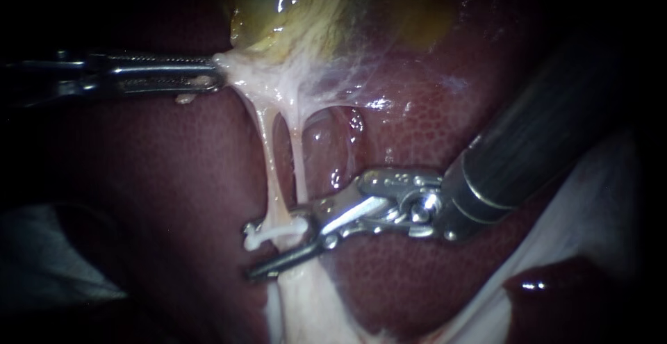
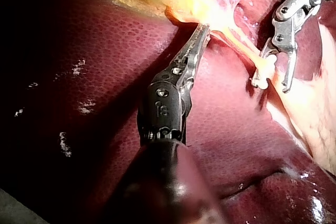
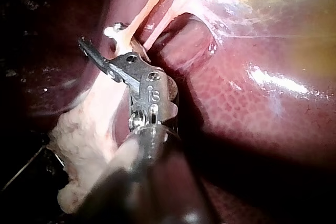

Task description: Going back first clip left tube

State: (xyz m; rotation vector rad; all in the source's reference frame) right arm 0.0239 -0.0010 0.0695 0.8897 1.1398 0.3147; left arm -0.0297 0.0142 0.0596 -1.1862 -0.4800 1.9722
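Two pale tubes run down from the yellowish gallbladder (image 1: 278,10): the left tube (image 1: 268,160) and the right tube (image 1: 299,160). A white clip (image 1: 278,233) sits across the left tube low down. My right instrument (image 1: 260,250) comes in from the upper right. Its jaws are open, one on either side of the clip and tube (image 3: 100,35). My left instrument (image 1: 212,76) is shut on the pale tissue at the gallbladder's neck and holds it taut toward the left (image 2: 203,29). In the left wrist view the clip (image 2: 262,72) shows beside the right instrument's jaws.
Dark red liver (image 1: 174,177) lies under and around both tubes. A sheet of pale tissue (image 1: 306,309) spreads below the clip. A white sheet (image 1: 597,198) shows at the right, under the right shaft.
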